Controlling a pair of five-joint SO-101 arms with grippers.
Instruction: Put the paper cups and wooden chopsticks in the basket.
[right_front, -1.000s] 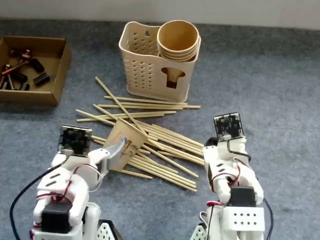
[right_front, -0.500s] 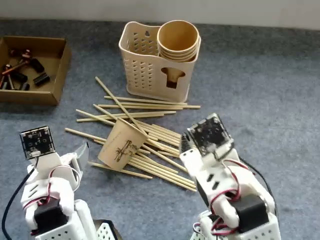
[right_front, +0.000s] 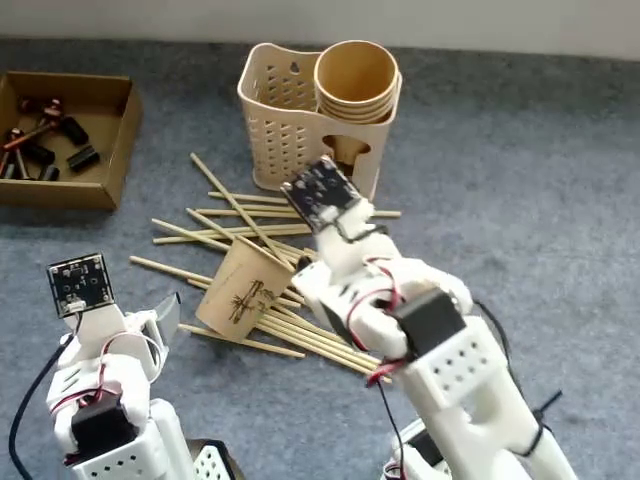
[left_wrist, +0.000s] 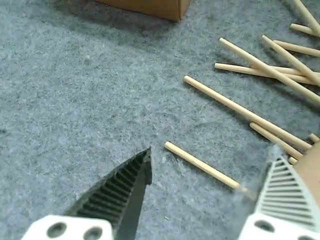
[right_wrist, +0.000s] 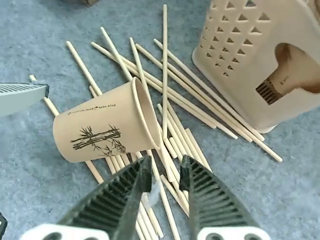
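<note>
One paper cup (right_front: 243, 290) lies on its side at the centre of the high view, propped on the loose heap of wooden chopsticks (right_front: 320, 325) that fans across the grey tabletop (right_front: 520, 180). Its mouth is turned toward the upper right, where the basket (right_front: 285, 130) stands with a stack of cups (right_front: 357, 80) already nested in its right-hand compartment. The right arm (right_front: 380, 300) stretches out over the heap. In its wrist view the right gripper (right_wrist: 165, 167) hangs just beside the cup's rim, its fingers (right_wrist: 122, 200) parted by only a narrow gap and gripping nothing that can be made out. That gap looks wide enough for the cup wall, and it probably suits a single stick just as well. The left gripper (left_wrist: 210, 155) sits low at the lower left of the high view, near the cup's closed end. Its fingers (left_wrist: 125, 187) are spread wide and empty, with the end of one chopstick (left_wrist: 202, 165) on the tabletop between them — wide enough, it seems, to take either a stick or the cup. A cardboard box (right_front: 110, 150) of small parts rests at the upper left, well apart from the work.
</note>
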